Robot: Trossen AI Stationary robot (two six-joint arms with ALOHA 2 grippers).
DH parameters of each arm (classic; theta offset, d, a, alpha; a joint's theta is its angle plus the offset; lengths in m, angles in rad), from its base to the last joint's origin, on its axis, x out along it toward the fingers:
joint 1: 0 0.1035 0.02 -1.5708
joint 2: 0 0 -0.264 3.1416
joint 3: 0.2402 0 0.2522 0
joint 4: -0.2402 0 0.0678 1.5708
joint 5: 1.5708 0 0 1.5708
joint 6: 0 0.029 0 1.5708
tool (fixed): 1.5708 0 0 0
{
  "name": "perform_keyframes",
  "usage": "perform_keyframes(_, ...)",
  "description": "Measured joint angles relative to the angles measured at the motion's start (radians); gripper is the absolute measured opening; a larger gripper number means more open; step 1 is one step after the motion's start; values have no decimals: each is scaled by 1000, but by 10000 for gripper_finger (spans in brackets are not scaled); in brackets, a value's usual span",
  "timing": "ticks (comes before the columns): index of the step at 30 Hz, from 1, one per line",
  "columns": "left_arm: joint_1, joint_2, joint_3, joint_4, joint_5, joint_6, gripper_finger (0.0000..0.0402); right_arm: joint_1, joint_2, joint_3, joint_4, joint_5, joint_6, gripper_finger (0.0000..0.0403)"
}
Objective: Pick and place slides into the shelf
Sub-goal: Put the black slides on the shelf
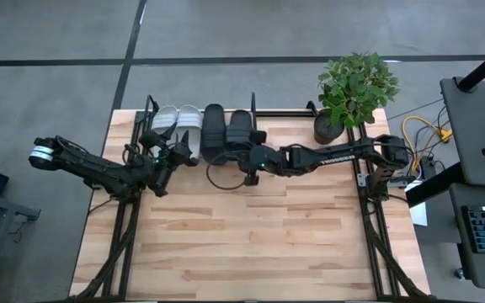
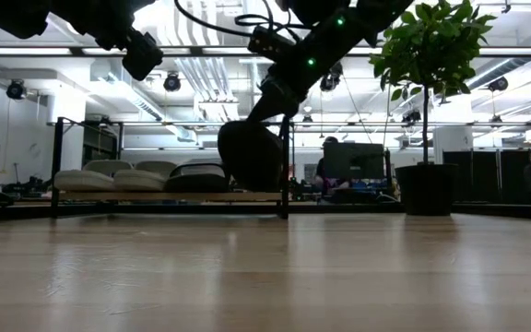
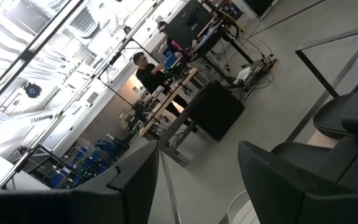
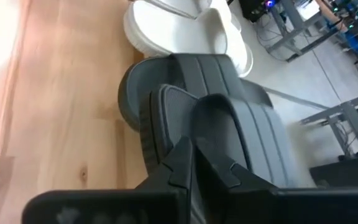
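The right end effector (image 1: 248, 168) is pinched tight on a black slide (image 1: 241, 135). The slide looks light and bendy, so its wide strap, right by the end effector, seems the best place to hold. The left end effector (image 1: 178, 151) waits spread apart beside it.

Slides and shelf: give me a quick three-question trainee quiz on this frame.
1. True or false: both white slides lie on the shelf.
2. Which gripper is shut on a black slide: A left, B right?
3. What stands at the table's far right corner?

Key: 1 true. 2 B, the right gripper; the left gripper is open. 3 a potted plant.
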Motion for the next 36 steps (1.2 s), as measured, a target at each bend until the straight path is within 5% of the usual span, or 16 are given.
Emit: perform_keyframes(36, -3, 0, -1, 1, -1, -4, 204, 5, -44, -53, 123, 25, -23, 13)
